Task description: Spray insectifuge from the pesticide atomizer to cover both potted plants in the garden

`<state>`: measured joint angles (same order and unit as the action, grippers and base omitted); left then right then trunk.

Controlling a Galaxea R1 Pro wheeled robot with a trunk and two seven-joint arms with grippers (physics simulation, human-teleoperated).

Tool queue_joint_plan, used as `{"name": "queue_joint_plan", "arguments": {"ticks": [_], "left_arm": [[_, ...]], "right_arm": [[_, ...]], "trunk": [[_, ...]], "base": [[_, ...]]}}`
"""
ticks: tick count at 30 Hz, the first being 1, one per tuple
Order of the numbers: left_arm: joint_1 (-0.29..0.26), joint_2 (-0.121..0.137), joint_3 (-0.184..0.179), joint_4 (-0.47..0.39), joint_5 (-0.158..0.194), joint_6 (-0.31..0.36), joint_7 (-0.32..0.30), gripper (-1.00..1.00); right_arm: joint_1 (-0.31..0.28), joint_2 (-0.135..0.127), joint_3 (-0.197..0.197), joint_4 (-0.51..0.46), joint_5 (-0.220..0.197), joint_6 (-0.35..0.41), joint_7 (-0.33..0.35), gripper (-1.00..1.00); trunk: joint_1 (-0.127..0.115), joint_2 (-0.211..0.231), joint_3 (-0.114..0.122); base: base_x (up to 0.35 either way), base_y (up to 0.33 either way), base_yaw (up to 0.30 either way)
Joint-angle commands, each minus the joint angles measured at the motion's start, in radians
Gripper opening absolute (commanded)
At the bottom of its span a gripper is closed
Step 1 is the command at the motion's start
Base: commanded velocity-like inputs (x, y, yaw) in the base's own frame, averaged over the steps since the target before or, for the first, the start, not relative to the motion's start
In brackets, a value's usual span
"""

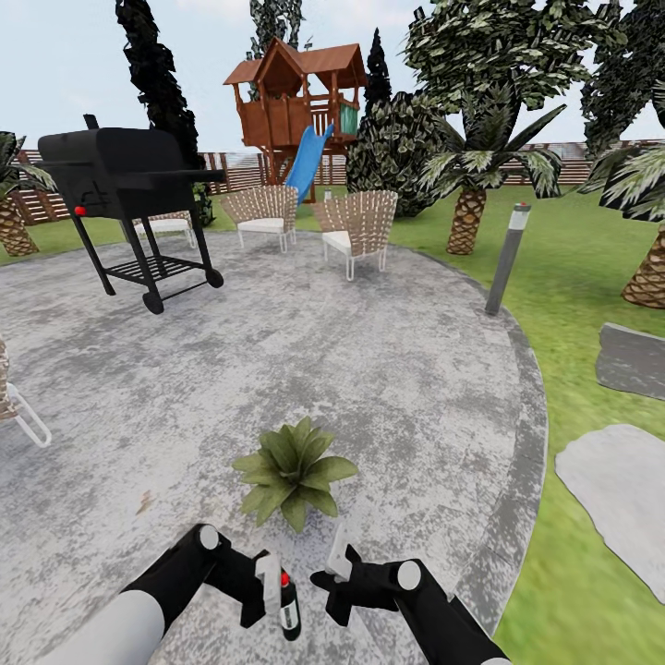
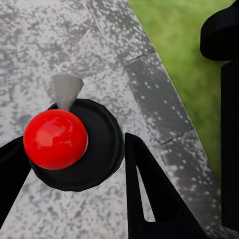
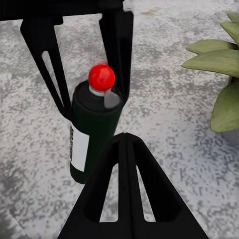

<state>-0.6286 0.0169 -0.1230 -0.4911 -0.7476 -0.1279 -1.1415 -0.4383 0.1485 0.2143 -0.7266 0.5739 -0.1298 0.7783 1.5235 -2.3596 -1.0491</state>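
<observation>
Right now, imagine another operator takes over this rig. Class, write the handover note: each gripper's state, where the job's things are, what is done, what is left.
Left gripper: jaws shut on the pesticide atomizer, held upright, red tip up; the left wrist view looks down on its cap between the fingers.
Right gripper: holds nothing; whether its jaws are open is unclear. It sits beside the bottle.
One potted plant stands on the grey paving just ahead of both grippers.
Done: atomizer picked up.
Left: spray this plant fully, then find and cover the second one.

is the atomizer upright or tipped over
Upright: the pesticide atomizer stands between the left claw fingers, red tip up.
</observation>
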Motion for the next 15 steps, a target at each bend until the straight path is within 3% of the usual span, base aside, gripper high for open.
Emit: {"name": "queue_joint_plan", "arguments": {"ticks": [1, 15], "left_arm": [[0.000, 0.000, -0.004, -0.001, -0.004, -0.010, 0.000, -1.00], [0.001, -0.035, -0.010, -0.002, -0.003, -0.010, -0.001, -1.00]], "right_arm": [[0.000, 0.000, -0.001, -0.001, 0.011, -0.008, 0.001, -1.00], [0.000, 0.000, -0.001, -0.001, 0.011, -0.008, 0.001, -1.00]], "trunk": [[0.000, 0.000, -0.001], [0.000, 0.000, -0.001]], "base": [[0.000, 0.000, 0.000], [0.000, 0.000, 0.000]]}}
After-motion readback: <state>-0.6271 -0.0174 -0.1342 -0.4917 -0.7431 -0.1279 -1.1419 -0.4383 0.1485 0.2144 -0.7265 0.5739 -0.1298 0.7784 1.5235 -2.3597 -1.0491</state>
